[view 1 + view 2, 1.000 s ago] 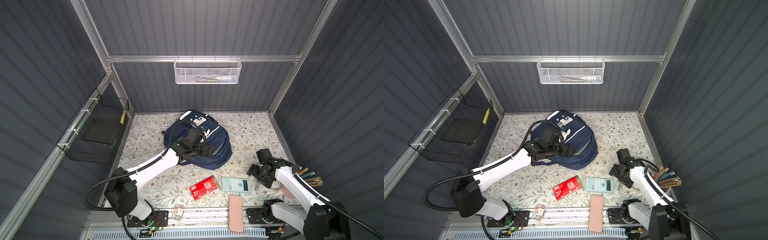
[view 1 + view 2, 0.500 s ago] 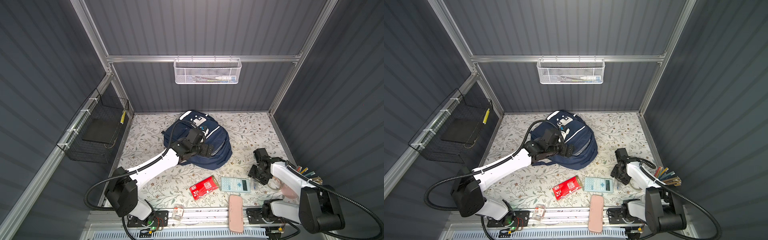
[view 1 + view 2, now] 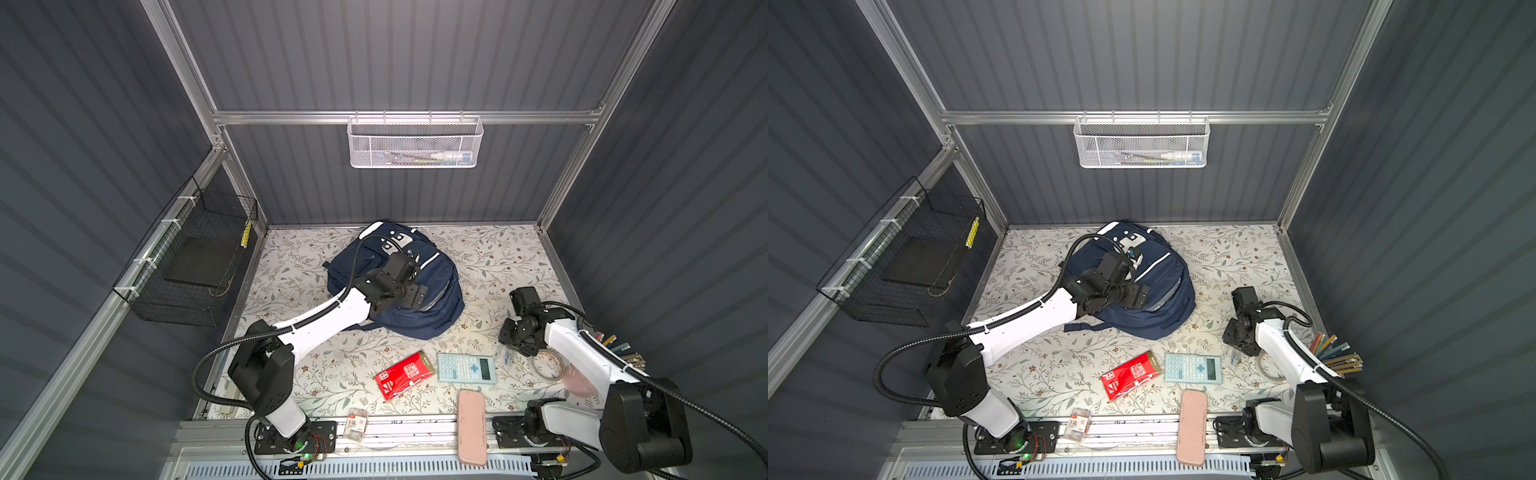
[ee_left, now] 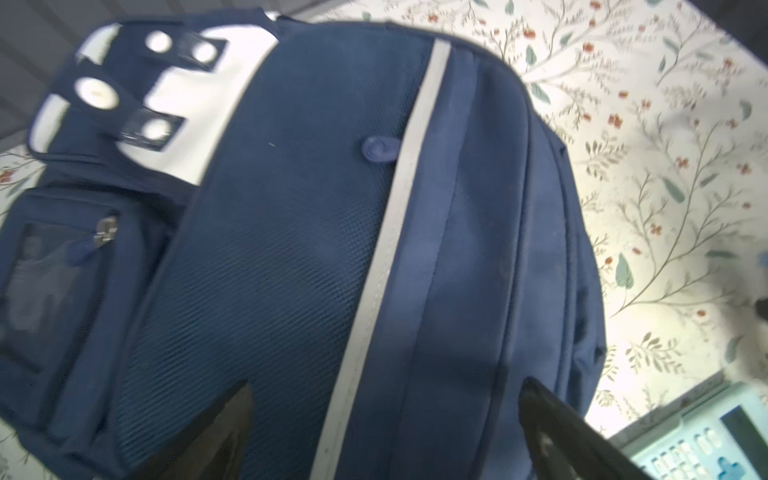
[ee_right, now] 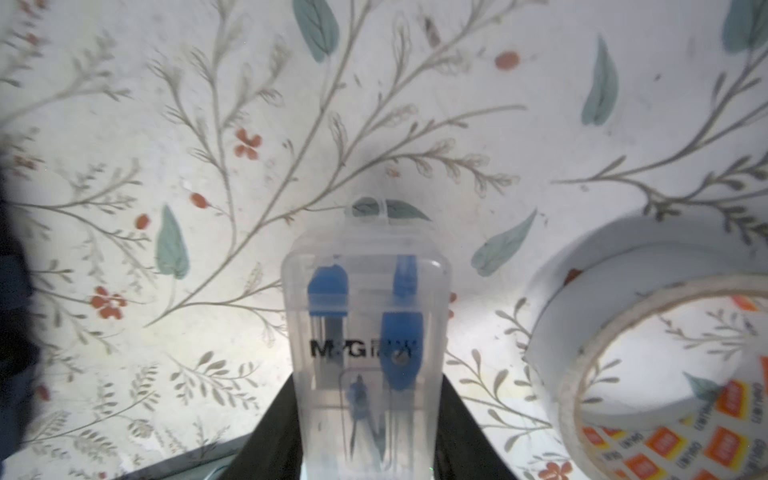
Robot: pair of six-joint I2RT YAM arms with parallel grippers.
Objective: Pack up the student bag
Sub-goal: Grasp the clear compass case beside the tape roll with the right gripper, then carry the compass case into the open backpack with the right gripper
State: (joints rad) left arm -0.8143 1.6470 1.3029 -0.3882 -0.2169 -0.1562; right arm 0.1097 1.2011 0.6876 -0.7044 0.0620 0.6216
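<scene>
Right claw (image 5: 368, 374) astride clear case (image 5: 365, 316), grip unclear, end cropped

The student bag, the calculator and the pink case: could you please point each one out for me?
student bag (image 4: 291, 257): left wrist view, on its mesh front panel.
calculator (image 3: 457, 368): a top view, on its keypad.
pink case (image 3: 472, 428): a top view, middle of its lid.

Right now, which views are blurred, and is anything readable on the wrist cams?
Left wrist view: the student bag has its white patch smeared, its mesh crisper. Right wrist view: the clear compass case has legible lettering, and the tape roll goes soft at its near rim. Both top views: crisp, no glare.
</scene>
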